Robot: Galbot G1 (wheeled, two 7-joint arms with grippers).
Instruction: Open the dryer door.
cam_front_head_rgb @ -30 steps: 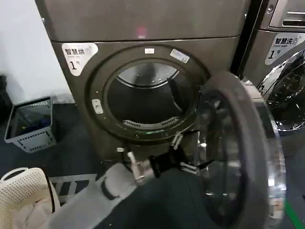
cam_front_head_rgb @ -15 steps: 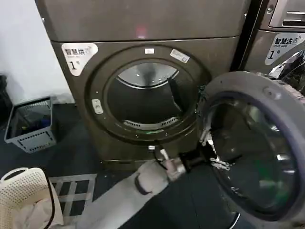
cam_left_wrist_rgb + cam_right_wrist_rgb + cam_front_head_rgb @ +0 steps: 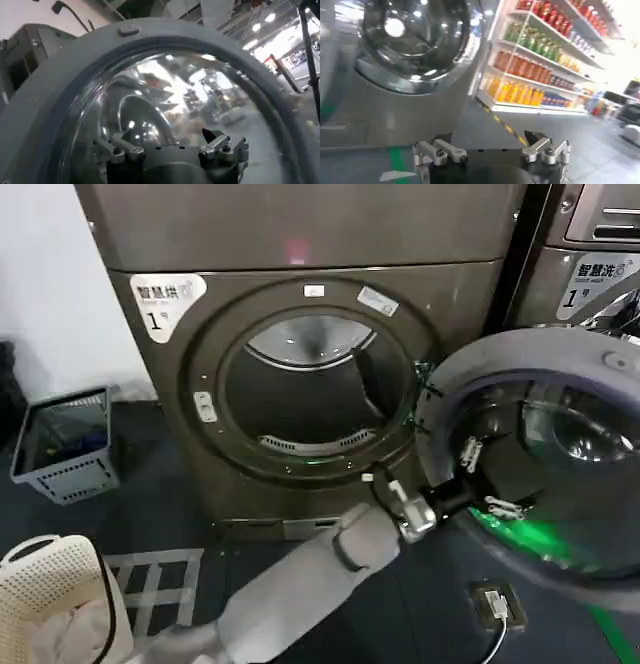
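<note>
Dark floor (image 3: 150,484); dryer door (image 3: 500,359) swung wide, left tool (image 3: 485,482) prob. splayed inside.

The dryer (image 3: 300,334) stands before me, its drum opening (image 3: 305,399) facing me. The door (image 3: 540,454) hangs swung out to the right of that opening, in front of the neighbouring machine (image 3: 590,274). My left gripper (image 3: 480,479) reaches against the door's inner face. A crate (image 3: 62,446) sits left of the dryer; a basket (image 3: 55,594) lies nearer me, left. A power socket is set into the floor below the door.
</note>
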